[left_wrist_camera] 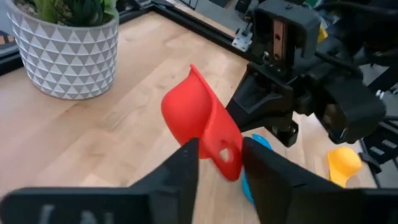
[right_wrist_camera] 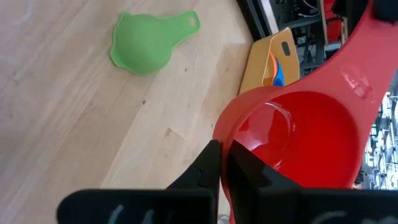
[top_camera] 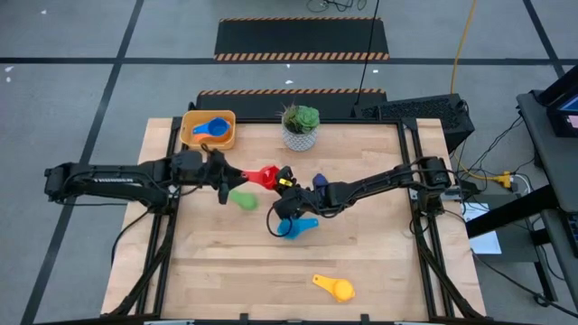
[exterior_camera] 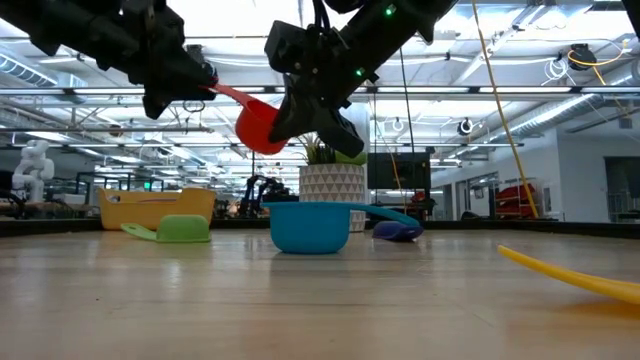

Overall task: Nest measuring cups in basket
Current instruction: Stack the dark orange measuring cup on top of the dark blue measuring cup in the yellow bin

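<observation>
You have a red measuring cup (top_camera: pixel 263 175), a green cup (top_camera: pixel 242 199), a light blue cup (top_camera: pixel 300 227), a dark blue cup (exterior_camera: pixel 398 231) and a yellow cup (top_camera: pixel 334 286). Your basket (top_camera: pixel 192 135) is yellow-orange, with a blue cup (top_camera: pixel 210 127) inside. The pot (top_camera: pixel 300 139) is white with grey triangles, its plant (top_camera: pixel 301 117) green. Your tabletop (top_camera: pixel 379 253) is pale wood.
</observation>
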Controlling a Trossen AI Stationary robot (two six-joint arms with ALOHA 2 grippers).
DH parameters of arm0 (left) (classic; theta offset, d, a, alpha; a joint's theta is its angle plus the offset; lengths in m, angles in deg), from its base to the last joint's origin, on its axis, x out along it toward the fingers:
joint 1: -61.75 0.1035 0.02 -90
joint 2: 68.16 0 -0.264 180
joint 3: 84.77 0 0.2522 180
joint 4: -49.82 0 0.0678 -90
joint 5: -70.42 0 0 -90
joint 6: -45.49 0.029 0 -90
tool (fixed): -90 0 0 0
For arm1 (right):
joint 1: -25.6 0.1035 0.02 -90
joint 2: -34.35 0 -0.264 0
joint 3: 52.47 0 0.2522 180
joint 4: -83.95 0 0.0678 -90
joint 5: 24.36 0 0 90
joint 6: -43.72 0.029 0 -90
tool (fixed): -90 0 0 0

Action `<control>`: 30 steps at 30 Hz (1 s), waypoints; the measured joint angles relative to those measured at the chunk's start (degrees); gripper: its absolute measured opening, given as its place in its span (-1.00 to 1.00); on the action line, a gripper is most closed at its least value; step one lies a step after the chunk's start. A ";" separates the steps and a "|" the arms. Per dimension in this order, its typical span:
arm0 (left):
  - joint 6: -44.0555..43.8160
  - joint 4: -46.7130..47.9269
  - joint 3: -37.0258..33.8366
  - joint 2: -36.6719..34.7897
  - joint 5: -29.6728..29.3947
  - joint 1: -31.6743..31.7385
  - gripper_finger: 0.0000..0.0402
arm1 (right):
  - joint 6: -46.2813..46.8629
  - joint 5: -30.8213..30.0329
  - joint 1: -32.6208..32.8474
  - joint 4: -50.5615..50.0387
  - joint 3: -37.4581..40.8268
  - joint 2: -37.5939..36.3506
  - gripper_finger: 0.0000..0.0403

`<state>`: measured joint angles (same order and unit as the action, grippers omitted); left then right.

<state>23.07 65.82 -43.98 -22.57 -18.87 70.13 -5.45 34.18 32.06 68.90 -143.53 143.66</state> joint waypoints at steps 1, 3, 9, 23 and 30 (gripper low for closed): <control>0.34 -0.54 0.00 0.76 0.04 0.00 -0.50 | -0.02 0.02 0.00 -0.25 0.00 0.00 -0.98; 0.83 -2.48 0.00 2.14 0.15 0.01 -0.65 | -0.10 -0.09 -0.01 -0.69 0.03 0.02 -0.98; 2.31 -5.48 0.02 3.14 1.44 -0.04 -0.95 | -0.19 -0.68 -0.07 -1.34 0.07 0.02 -0.98; 9.45 -2.60 -0.04 3.05 -0.93 0.10 -0.96 | 13.99 10.49 -1.37 0.26 -0.13 -0.50 -0.56; 12.36 1.66 -0.04 3.05 -0.56 0.15 -0.95 | 18.59 9.66 -2.08 1.21 -0.09 -1.09 -0.21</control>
<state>35.43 67.48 -44.02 -19.52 -19.43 70.29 13.14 43.84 29.98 70.11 -143.62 142.57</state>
